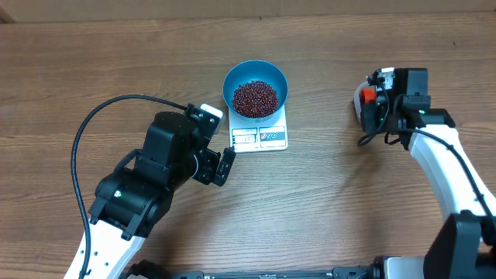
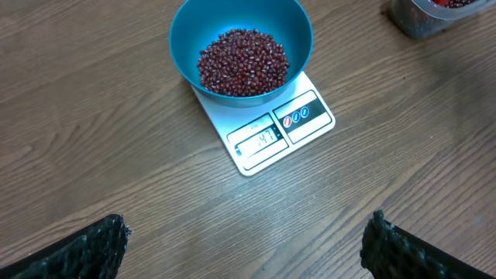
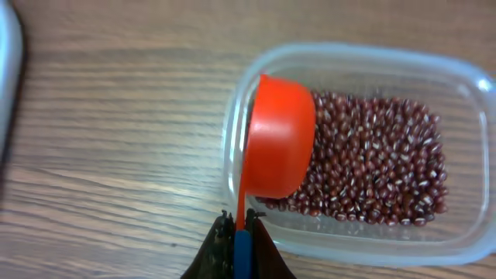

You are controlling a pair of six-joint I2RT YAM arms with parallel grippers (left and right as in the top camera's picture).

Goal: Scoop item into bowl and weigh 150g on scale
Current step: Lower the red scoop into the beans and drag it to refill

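Tabletop (image 1: 325, 201), beans (image 1: 255, 98) in bowl (image 1: 256, 70) on scale (image 1: 260, 138), right claw (image 3: 239, 225) clamping scoop (image 3: 280, 143)

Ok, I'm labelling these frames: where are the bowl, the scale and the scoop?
bowl (image 2: 186, 35), left wrist view, bare blue inner wall on the left.
scale (image 2: 260, 139), left wrist view, on its display.
scoop (image 3: 280, 136), right wrist view, rounded outside of the orange cup.

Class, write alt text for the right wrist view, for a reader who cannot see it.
The right gripper, shut on the handle of an orange-red scoop, holds its cup over the left end of a clear plastic container of dark red beans. The container sits on a wooden table.
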